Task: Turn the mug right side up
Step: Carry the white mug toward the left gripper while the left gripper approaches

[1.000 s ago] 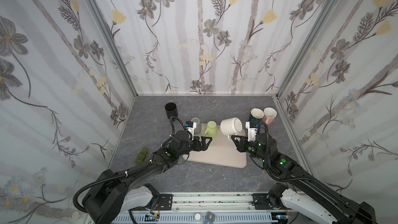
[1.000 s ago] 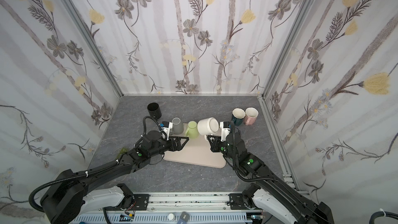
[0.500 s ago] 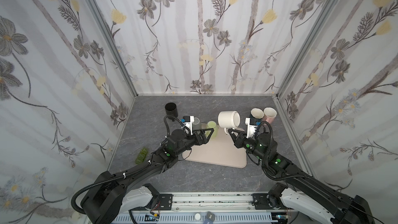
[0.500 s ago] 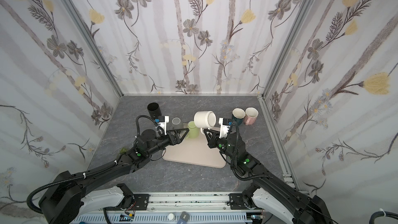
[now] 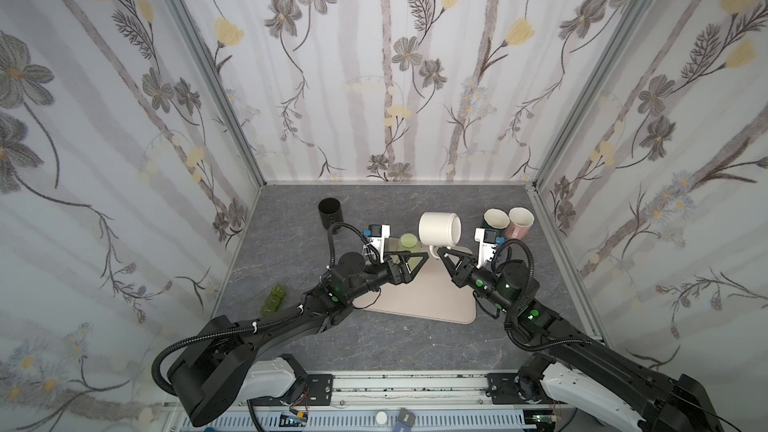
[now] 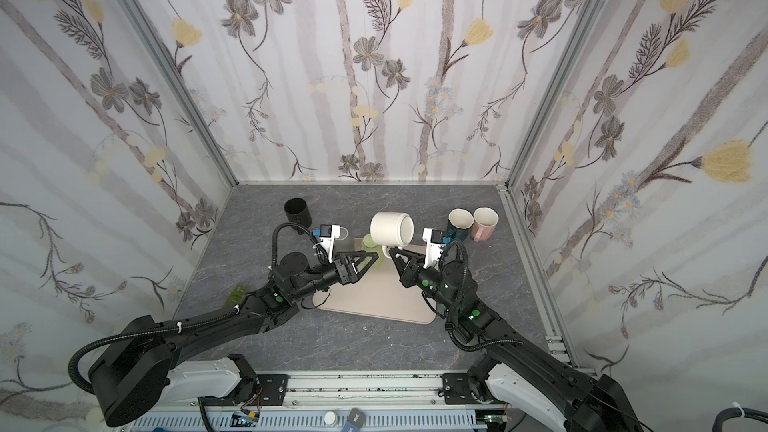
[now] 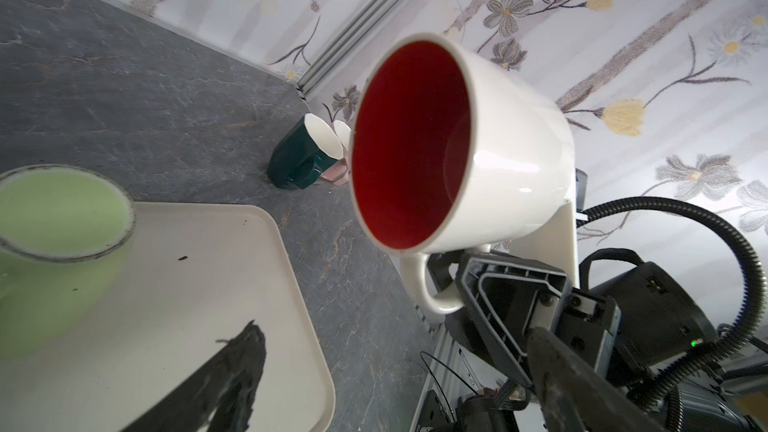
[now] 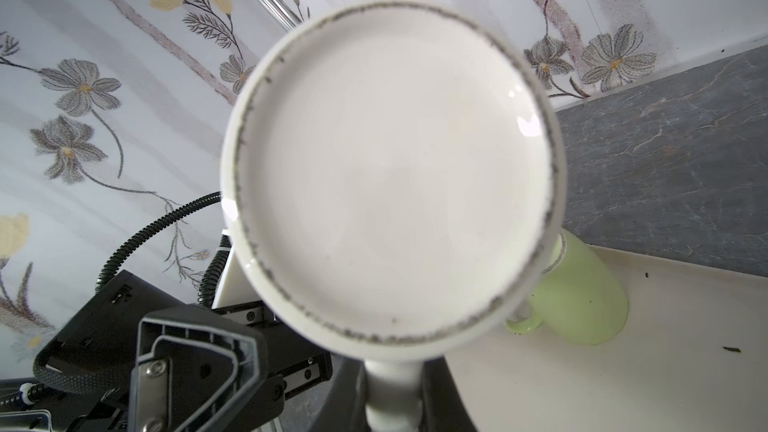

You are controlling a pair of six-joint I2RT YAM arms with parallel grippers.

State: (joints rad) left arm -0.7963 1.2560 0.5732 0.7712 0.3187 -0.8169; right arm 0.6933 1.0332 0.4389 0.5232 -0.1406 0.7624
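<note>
A white mug [image 5: 439, 228] [image 6: 391, 228] with a red inside [image 7: 411, 147] hangs on its side above the beige tray [image 5: 424, 297] [image 6: 374, 297]. Its mouth faces my left arm and its base [image 8: 395, 176] faces the right wrist camera. My right gripper [image 5: 442, 253] [image 6: 395, 255] [image 8: 392, 401] is shut on the mug's handle [image 7: 432, 284], which points down. My left gripper [image 5: 417, 265] [image 6: 365, 261] [image 7: 395, 330] stands open and empty just left of the mug, over the tray.
A light green mug [image 5: 408, 241] [image 7: 62, 209] [image 8: 582, 297] stands upside down on the tray's far edge. A teal mug [image 5: 494, 222] and a pink mug [image 5: 519, 222] stand upright at the back right. At the back left is a black cup [image 5: 330, 211], with a green object [image 5: 274, 299] nearer on the left.
My right gripper has lifted the white mug higher and slightly left, still held by the handle. My left gripper has risen and moved closer to the mug, staying open.
</note>
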